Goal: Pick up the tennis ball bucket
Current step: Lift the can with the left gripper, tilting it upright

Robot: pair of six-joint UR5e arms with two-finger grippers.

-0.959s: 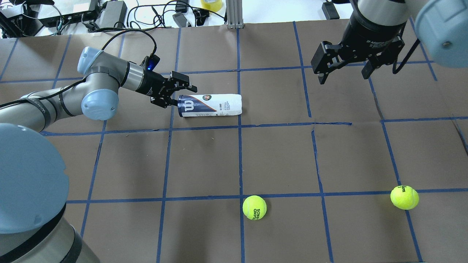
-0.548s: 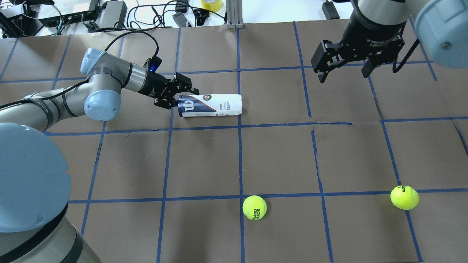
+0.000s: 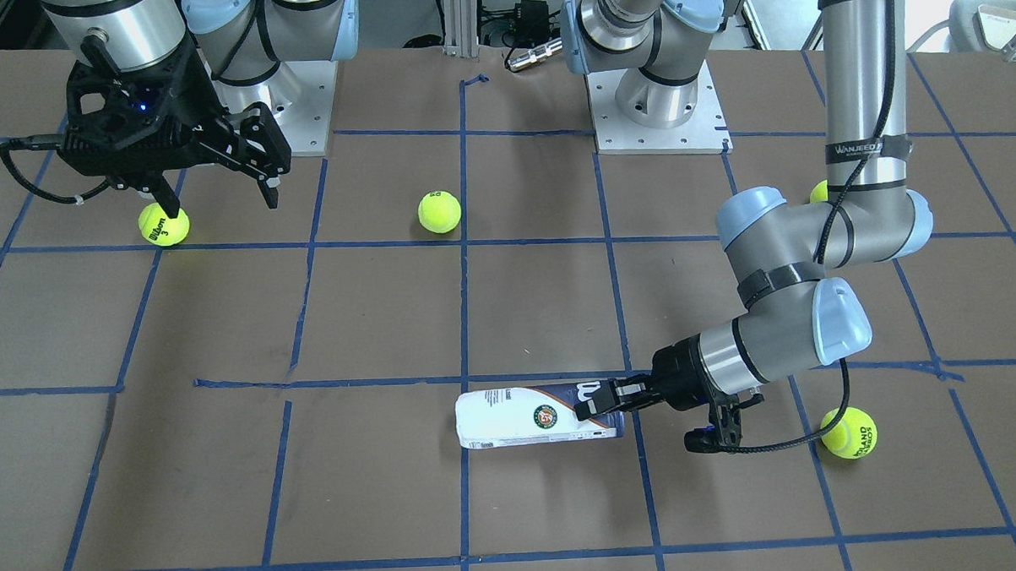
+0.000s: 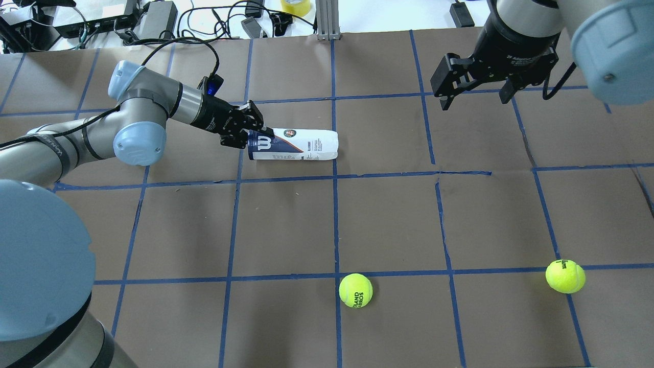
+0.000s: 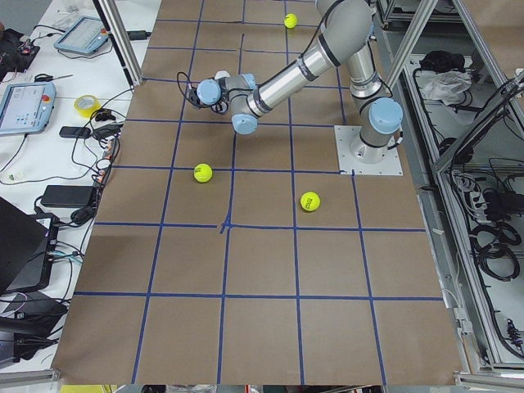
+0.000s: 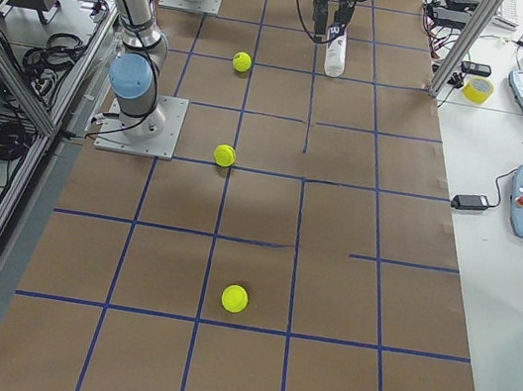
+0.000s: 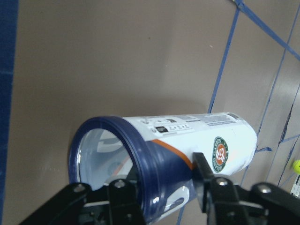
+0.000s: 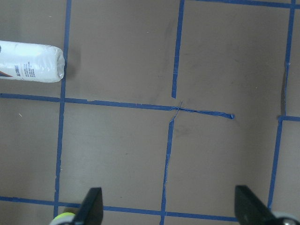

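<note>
The tennis ball bucket [image 4: 301, 145] lies on its side on the brown table, its navy-rimmed open end toward my left gripper. It also shows in the front view [image 3: 521, 418], the left wrist view [image 7: 197, 136] and the right wrist view [image 8: 28, 62]. My left gripper [image 4: 254, 134] [image 3: 601, 403] [image 7: 164, 192] is shut on the can's wall at the navy rim; one finger [image 7: 124, 194] sits at the opening and the other [image 7: 204, 185] is outside. My right gripper [image 4: 475, 102] [image 3: 219, 203] [image 8: 171, 211] is open and empty, high over the table's far right.
Two tennis balls [image 4: 355, 290] [image 4: 565, 276] lie in the near half of the table. Another ball [image 3: 849, 432] lies beside the left arm's cable, and one [image 3: 819, 192] is partly hidden behind that arm. Cables and boxes [image 4: 153, 20] line the far edge.
My left gripper has closed on the can's navy end. My right gripper has drifted slightly toward the far edge, still open. The can has stayed put.
</note>
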